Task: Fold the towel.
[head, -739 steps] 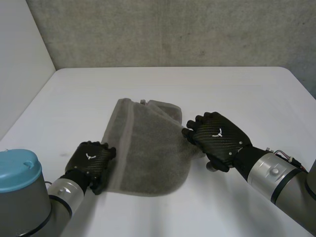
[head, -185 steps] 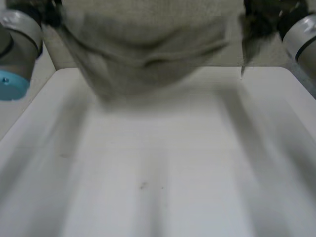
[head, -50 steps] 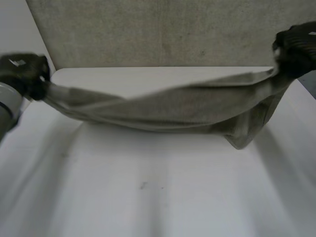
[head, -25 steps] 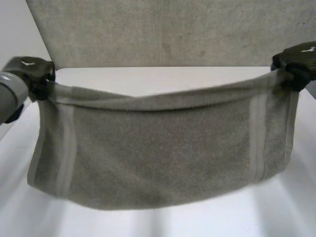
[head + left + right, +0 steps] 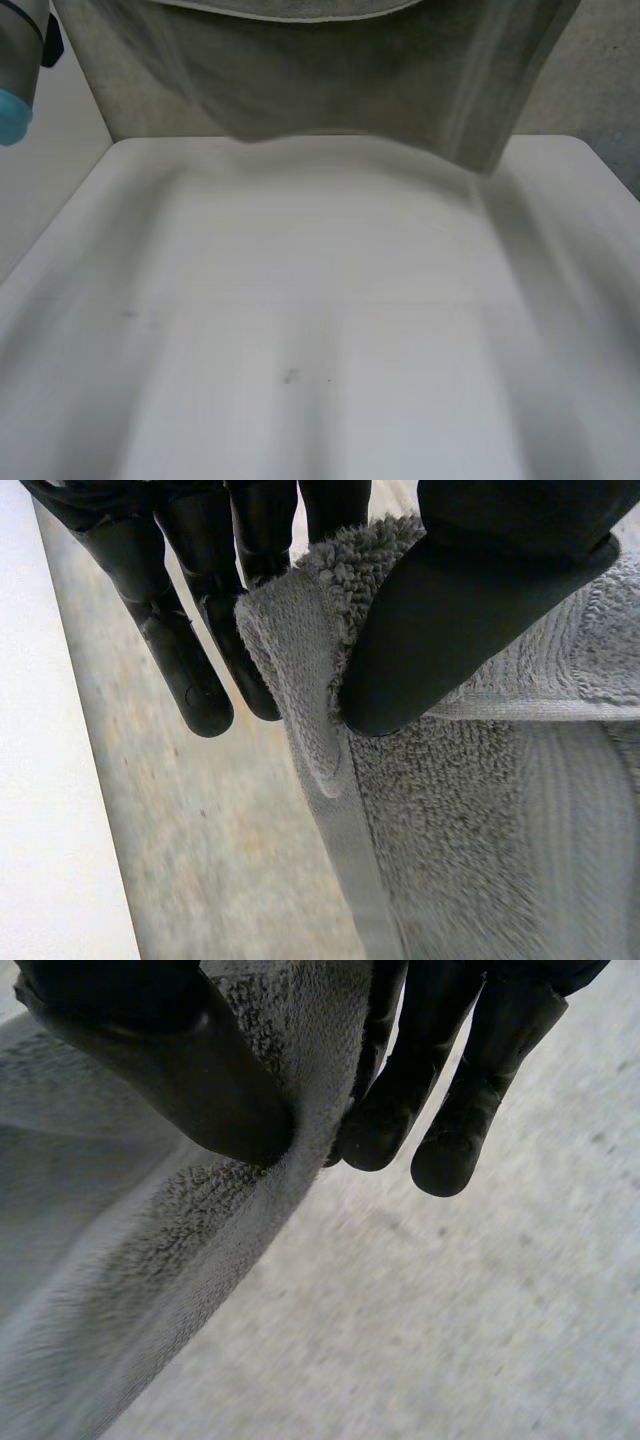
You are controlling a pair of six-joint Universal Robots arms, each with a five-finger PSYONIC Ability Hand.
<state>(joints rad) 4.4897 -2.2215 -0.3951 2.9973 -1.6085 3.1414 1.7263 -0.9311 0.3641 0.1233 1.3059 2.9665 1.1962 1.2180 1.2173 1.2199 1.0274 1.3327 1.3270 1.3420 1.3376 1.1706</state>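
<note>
While my left hand and right hand are each pinching a corner of the towel, it is hanging spread above the far edge of the table. I am judging it needs laying flat next.

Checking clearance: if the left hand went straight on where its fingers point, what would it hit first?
Probably the grey wall beyond the left hand pinching the towel; depth is unclear.

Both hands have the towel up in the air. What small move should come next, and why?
Probably lower both hands together until the bottom edge of the towel meets the table, ready to lay it flat. The left hand and right hand each pinch its top edge between thumb and fingers, and it hangs spread out, lifted off the table.
</note>
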